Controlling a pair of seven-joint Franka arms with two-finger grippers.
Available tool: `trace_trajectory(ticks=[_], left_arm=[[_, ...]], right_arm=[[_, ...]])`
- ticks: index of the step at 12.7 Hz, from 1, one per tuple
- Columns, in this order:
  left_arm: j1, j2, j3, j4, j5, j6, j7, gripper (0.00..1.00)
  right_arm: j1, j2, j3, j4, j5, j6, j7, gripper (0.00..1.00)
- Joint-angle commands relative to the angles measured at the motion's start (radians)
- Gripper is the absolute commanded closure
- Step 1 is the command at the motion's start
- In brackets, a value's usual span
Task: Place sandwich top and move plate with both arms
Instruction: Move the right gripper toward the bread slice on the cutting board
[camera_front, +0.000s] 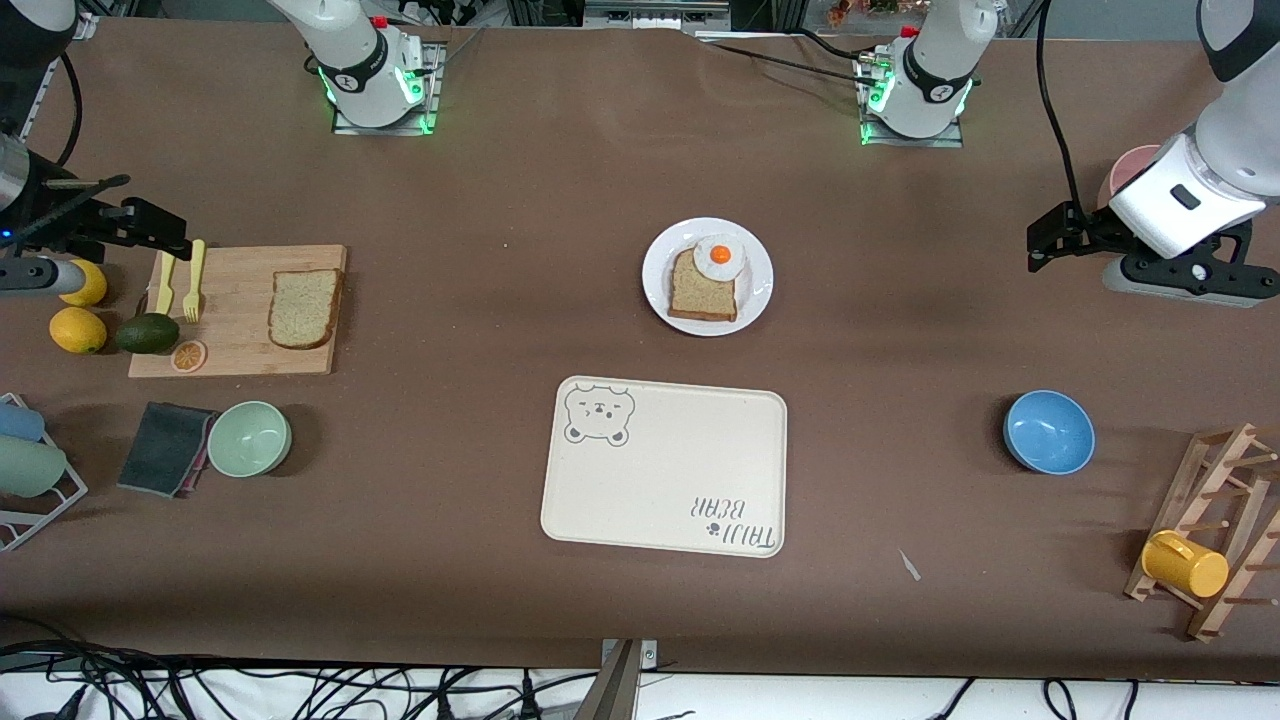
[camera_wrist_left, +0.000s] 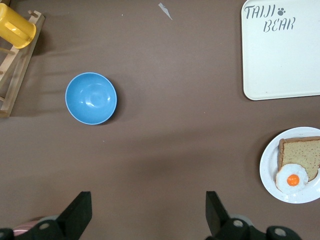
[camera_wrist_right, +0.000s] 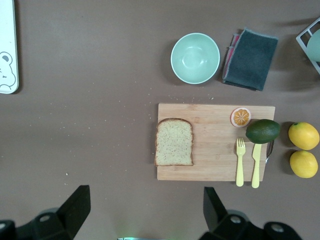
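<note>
The sandwich top (camera_front: 305, 308) (camera_wrist_right: 174, 142), a tan speckled slice with a brown crust, lies flat on a wooden cutting board (camera_front: 240, 345) toward the right arm's end of the table. The white plate (camera_front: 757, 262) (camera_wrist_left: 267, 167) sits mid-table and carries a second bread slice (camera_front: 703, 292) with a fried egg (camera_front: 720, 257) on it. My right gripper (camera_front: 150, 225) (camera_wrist_right: 145, 197) hangs open and empty over the table beside the board. Over the left arm's end of the table, my left gripper (camera_front: 1045, 245) (camera_wrist_left: 148, 200) is open and empty, well apart from the plate.
A cream bear-print tray (camera_front: 665, 465) lies nearer the camera than the plate. A blue bowl (camera_front: 1048, 432), a wooden rack (camera_front: 1215, 520) with a yellow mug (camera_front: 1185, 563), a green bowl (camera_front: 250, 438), a grey cloth (camera_front: 165, 448), lemons (camera_front: 78, 330), an avocado (camera_front: 147, 333) and yellow cutlery (camera_front: 193, 282) stand near the table's ends.
</note>
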Motion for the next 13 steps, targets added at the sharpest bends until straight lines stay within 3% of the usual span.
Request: trace_trajectory(ticks=[1, 7, 10, 13], left_arm=[[0.003, -0.003, 0.002, 0.003, -0.009, -0.011, -0.004, 0.0], [0.003, -0.003, 0.003, 0.003, -0.011, -0.011, -0.004, 0.0], [0.003, -0.003, 0.002, 0.003, -0.011, -0.011, -0.002, 0.0], [0.003, -0.003, 0.002, 0.003, -0.011, -0.011, -0.002, 0.0]], right_arm=[[-0.002, 0.012, 0.002, 0.024, 0.024, -0.011, -0.008, 0.0], [0.035, 0.033, 0.005, -0.017, 0.019, -0.001, -0.001, 0.0], [0.036, 0.03, 0.005, -0.095, 0.016, 0.063, 0.0, 0.01], [0.038, 0.021, 0.006, -0.204, 0.008, 0.172, 0.002, 0.12]])
